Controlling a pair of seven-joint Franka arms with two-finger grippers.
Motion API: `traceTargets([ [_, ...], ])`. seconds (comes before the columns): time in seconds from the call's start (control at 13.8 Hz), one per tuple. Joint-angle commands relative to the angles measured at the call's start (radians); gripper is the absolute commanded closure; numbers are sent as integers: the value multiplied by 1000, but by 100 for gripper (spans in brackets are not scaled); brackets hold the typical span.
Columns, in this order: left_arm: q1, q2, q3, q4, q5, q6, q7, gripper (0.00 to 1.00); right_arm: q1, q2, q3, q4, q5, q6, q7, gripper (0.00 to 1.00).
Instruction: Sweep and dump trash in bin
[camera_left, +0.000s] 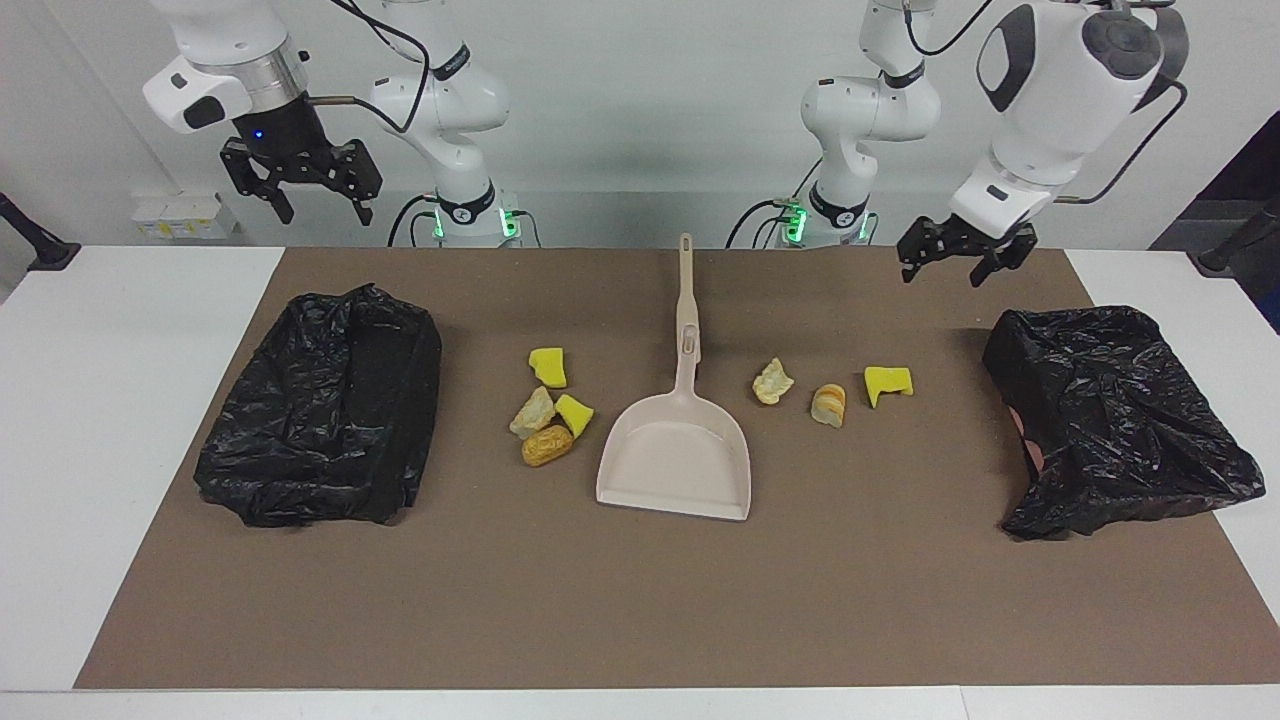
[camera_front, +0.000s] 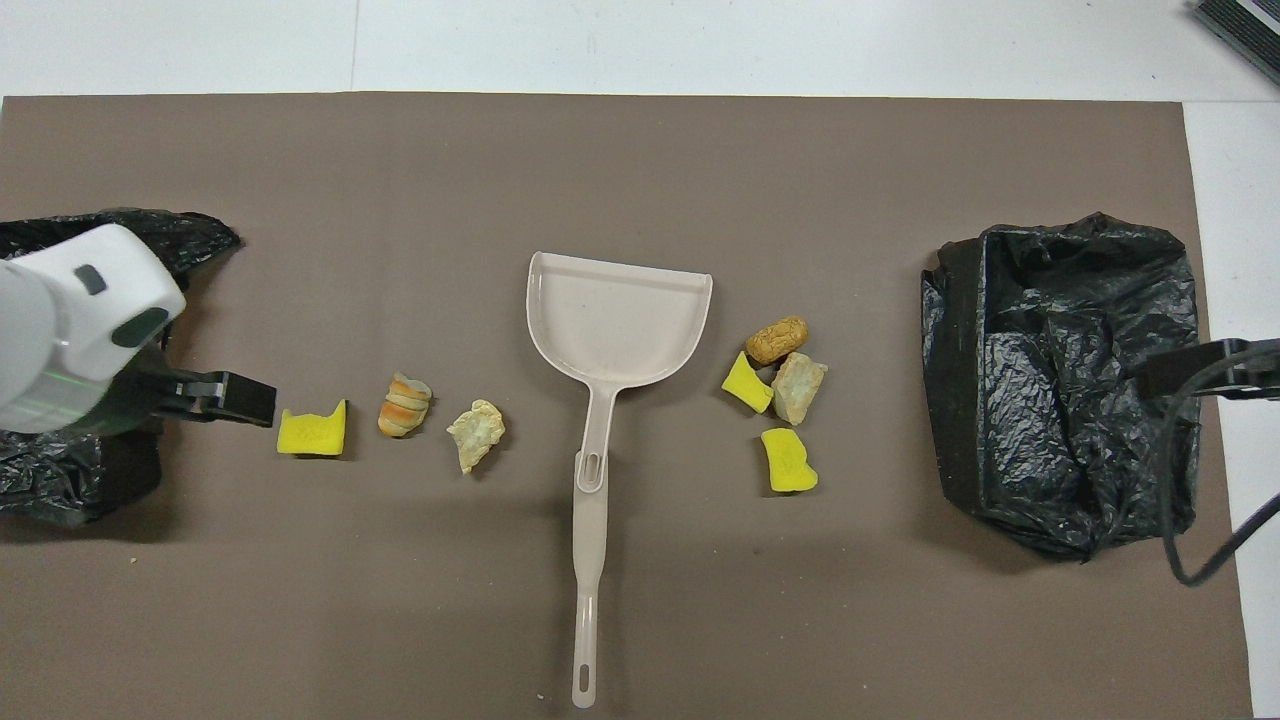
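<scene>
Seven scraps of trash lay on the brown mat (camera_left: 640, 600) covering the bench (camera_left: 120, 400): three bright yellow sponge wedges (camera_left: 548, 366), two pale beige lumps (camera_left: 772, 381) and two orange-brown bread-like chunks (camera_left: 546, 445). Four clustered beside the dustpan (camera_left: 676, 455) toward the right arm's end, three lay in a row toward the left arm's end. The single dustpan was smooth beige plastic, flat-scooped, with a long slotted handle pointing at the robots. Two bins lined with crinkled glossy black bags (camera_left: 325, 405) stood one at each end of the mat. No writing was readable. The left pincer (camera_left: 955, 258) hung spread and empty above the mat near the yellow wedge at its end. The right pincer (camera_left: 318, 195) waited spread and empty, high over its bin.
</scene>
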Motion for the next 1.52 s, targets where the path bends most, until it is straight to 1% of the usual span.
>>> traceTargets([
  [0.0,-133,-87,14,-123,2,62,-144,0,-10,-7,5,-3,10,-16,-34,0],
  [0.14,-210,-141,13,-208,2,108,-232,0,-10,-10,3,-8,10,-18,-34,0],
  [0.29,-306,-158,14,-272,2,157,-293,0,-10,-18,3,-15,10,-15,-34,0],
  [0.36,-339,-155,13,-285,2,176,-339,0,-12,-18,3,-17,10,-15,-36,0],
  [0.51,-435,-137,14,-309,2,219,-407,0,-12,-21,3,-20,10,-18,-34,0],
  [0.58,-457,-134,14,-344,2,260,-445,0,-12,-21,3,-23,10,-16,-36,0],
  [0.72,-535,-129,14,-401,2,332,-535,0,-12,-21,3,-23,10,-15,-36,0],
  [0.87,-618,-70,14,-443,2,424,-601,0,-12,-23,3,-24,10,-16,-36,0],
  [1.01,-650,-29,14,-489,2,509,-652,0,-12,-23,3,-24,8,-16,-36,0],
  [1.08,-685,-19,14,-510,2,533,-654,0,-12,-23,3,-24,10,-18,-36,0],
  [1.23,-705,0,13,-568,2,605,-654,0,-12,-24,3,-24,8,-18,-36,0],
  [1.3,-722,0,14,-594,2,625,-654,0,-12,-24,3,-24,10,-18,-36,0],
  [1.45,-722,-2,14,-599,2,624,-669,0,-12,-24,3,-24,10,-19,-36,0],
])
